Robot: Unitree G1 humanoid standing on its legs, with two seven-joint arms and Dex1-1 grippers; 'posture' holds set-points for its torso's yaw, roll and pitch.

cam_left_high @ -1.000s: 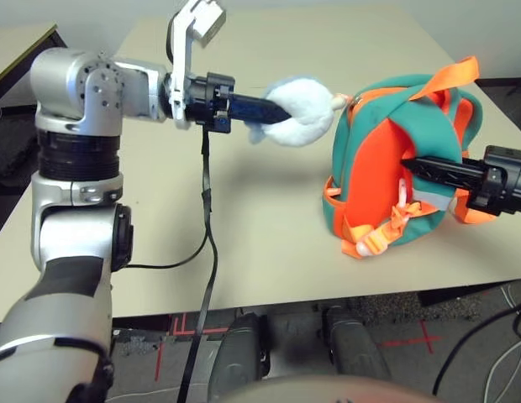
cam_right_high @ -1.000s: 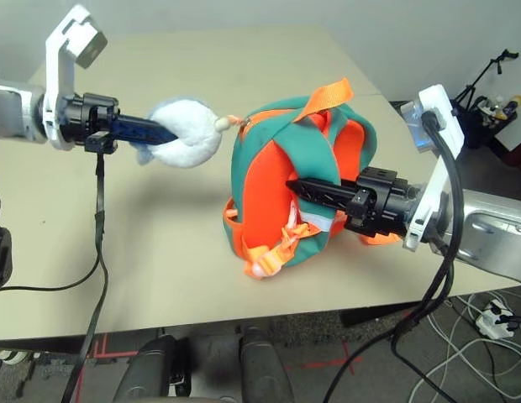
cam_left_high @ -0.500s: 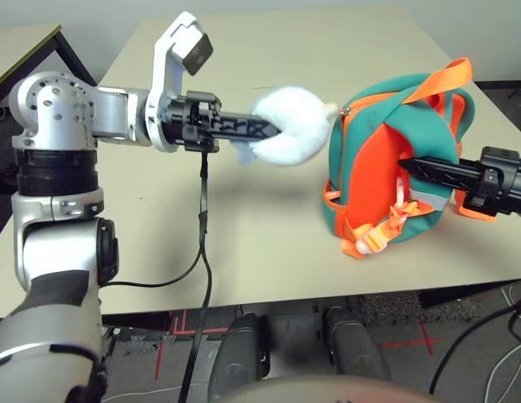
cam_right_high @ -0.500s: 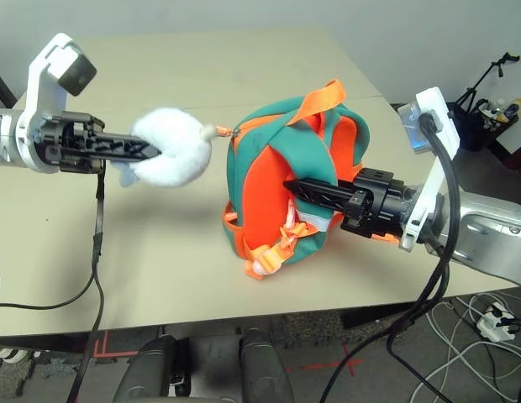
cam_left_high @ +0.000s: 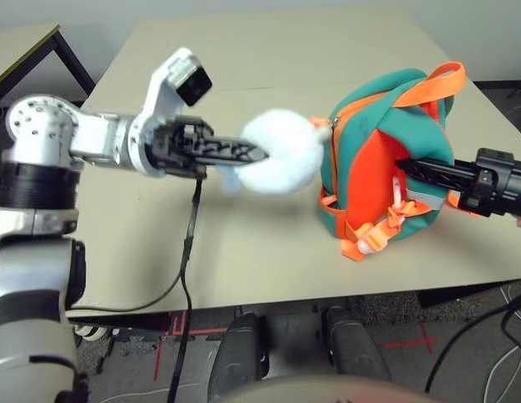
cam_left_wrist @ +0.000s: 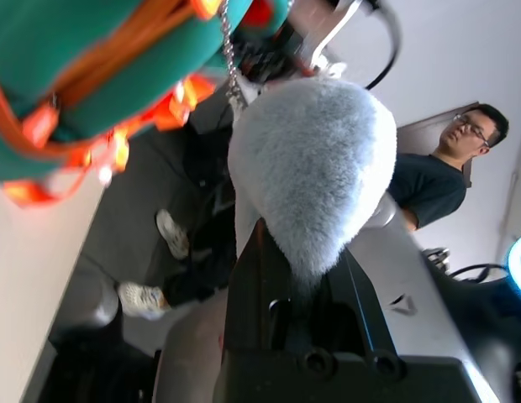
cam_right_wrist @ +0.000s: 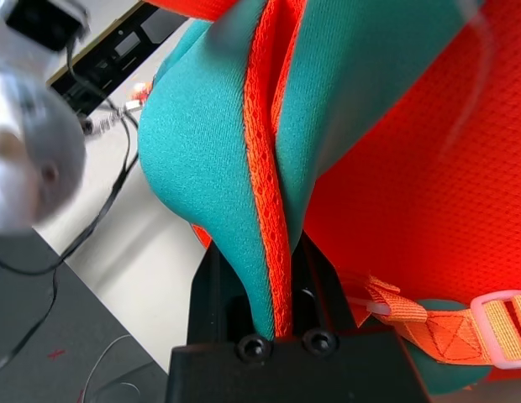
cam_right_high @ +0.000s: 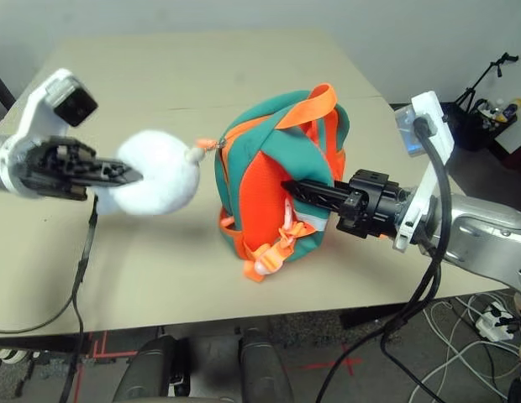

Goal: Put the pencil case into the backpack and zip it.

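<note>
The backpack [cam_left_high: 386, 159] stands upright on the table [cam_left_high: 269, 50], toward its right side. The left end effector [cam_left_high: 259, 154] is clamped on the plush charm [cam_left_high: 279, 162], held out just left of the backpack on its chain [cam_left_wrist: 229, 59]. The right end effector [cam_right_high: 287, 186] pinches a teal strap [cam_right_wrist: 244, 193] at the backpack's orange back.
</note>
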